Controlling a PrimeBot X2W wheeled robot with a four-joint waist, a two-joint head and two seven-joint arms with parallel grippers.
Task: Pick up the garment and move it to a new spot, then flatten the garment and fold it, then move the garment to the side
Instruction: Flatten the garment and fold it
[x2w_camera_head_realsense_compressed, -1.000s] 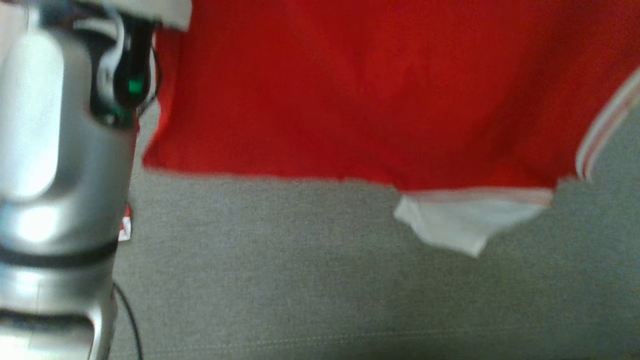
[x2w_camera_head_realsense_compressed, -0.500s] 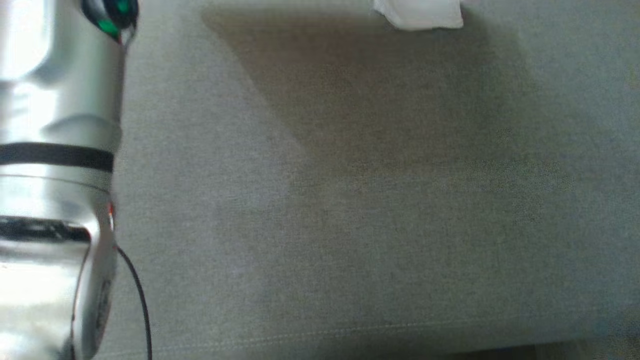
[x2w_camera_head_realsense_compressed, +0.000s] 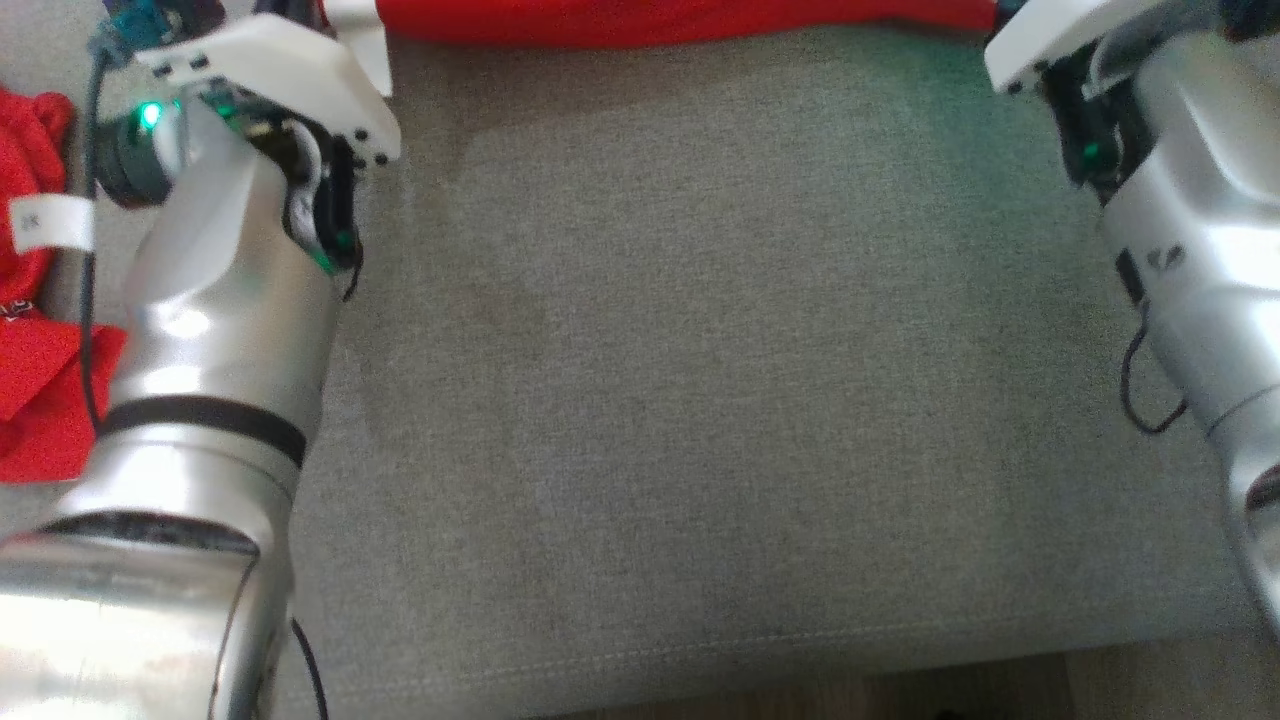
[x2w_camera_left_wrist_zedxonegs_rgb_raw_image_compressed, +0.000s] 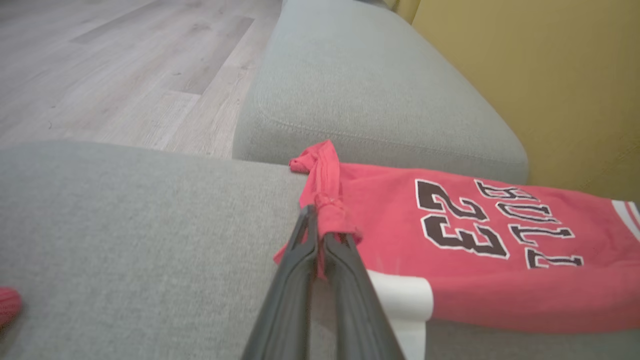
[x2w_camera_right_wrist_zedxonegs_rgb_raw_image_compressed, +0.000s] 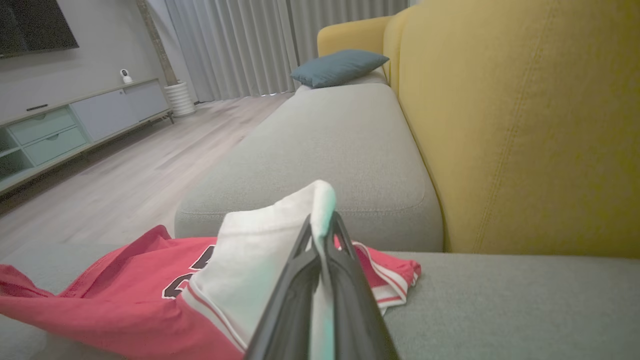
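Observation:
The garment (x2w_camera_left_wrist_zedxonegs_rgb_raw_image_compressed: 390, 215) is a red jersey with black "23" lettering and white trim, lying along the back of a grey sofa cushion (x2w_camera_head_realsense_compressed: 700, 350). My left gripper (x2w_camera_left_wrist_zedxonegs_rgb_raw_image_compressed: 322, 230) is shut on a bunched red edge of it. My right gripper (x2w_camera_right_wrist_zedxonegs_rgb_raw_image_compressed: 322, 222) is shut on a white part of the garment (x2w_camera_right_wrist_zedxonegs_rgb_raw_image_compressed: 125, 295), which folds over the fingers. In the head view the garment (x2w_camera_head_realsense_compressed: 650, 20) is a red strip at the top edge, stretched between my left forearm (x2w_camera_head_realsense_compressed: 220, 300) and my right forearm (x2w_camera_head_realsense_compressed: 1190, 220).
Another red cloth (x2w_camera_head_realsense_compressed: 30, 380) lies left of my left arm. A yellow backrest (x2w_camera_right_wrist_zedxonegs_rgb_raw_image_compressed: 525, 125) rises behind the cushions. A blue pillow (x2w_camera_right_wrist_zedxonegs_rgb_raw_image_compressed: 340, 67) sits on the far cushion. Wooden floor (x2w_camera_left_wrist_zedxonegs_rgb_raw_image_compressed: 100, 75) and a low cabinet (x2w_camera_right_wrist_zedxonegs_rgb_raw_image_compressed: 60, 130) lie beyond the sofa.
The head camera has barely moved. The garment hung across the upper picture a second ago; now it is a strip at the top edge, and both forearms are in view.

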